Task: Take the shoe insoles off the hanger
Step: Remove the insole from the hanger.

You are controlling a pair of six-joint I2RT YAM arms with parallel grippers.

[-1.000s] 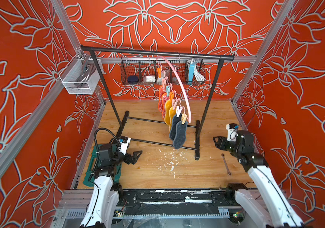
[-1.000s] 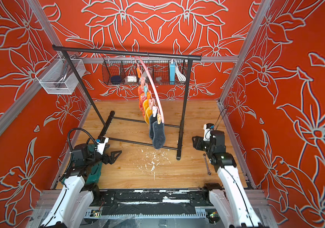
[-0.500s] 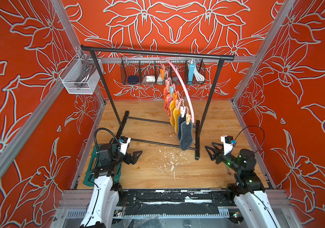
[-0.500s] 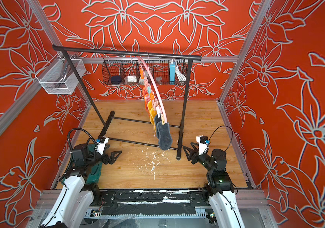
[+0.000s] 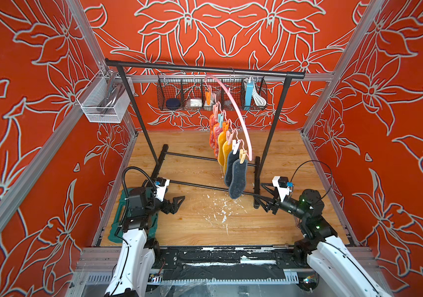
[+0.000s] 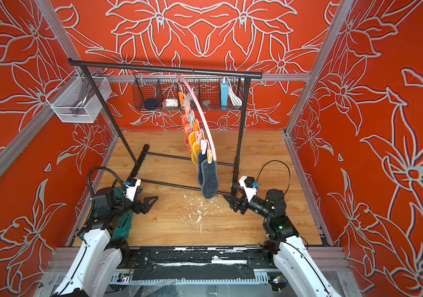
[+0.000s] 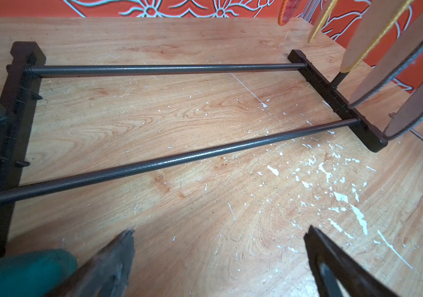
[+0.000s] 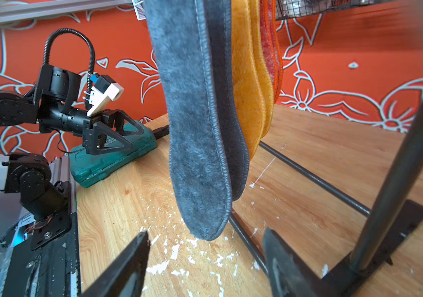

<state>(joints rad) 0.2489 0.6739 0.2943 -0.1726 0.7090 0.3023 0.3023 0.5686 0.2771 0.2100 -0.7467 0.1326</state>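
No writing can be read anywhere; the raised marking on the green case [image 8: 117,159] under the left arm is too blurred to make out. The right arm is folded low, its forearm close to level and its wrist aimed at the rack [image 5: 205,68]. The right gripper [image 5: 258,190] has its fingers [image 8: 133,254] spread with nothing between them. Just ahead of that gap and slightly above it hangs the toe of the front dark grey insole [image 8: 195,128], apart from both fingers. The other shoe insoles [image 5: 222,146] line up behind it, grey, then mustard, then red-pink. Each is clipped by a clothespin [image 5: 242,155] to the pink hanger [image 5: 248,144], which arches up and away from this gripper to the rack's top bar. The left arm also sits low, elbow bent, and the left gripper [image 7: 220,230] is spread wide and empty above bare wooden floor [image 7: 179,123]. The insoles hang well off to its far side.
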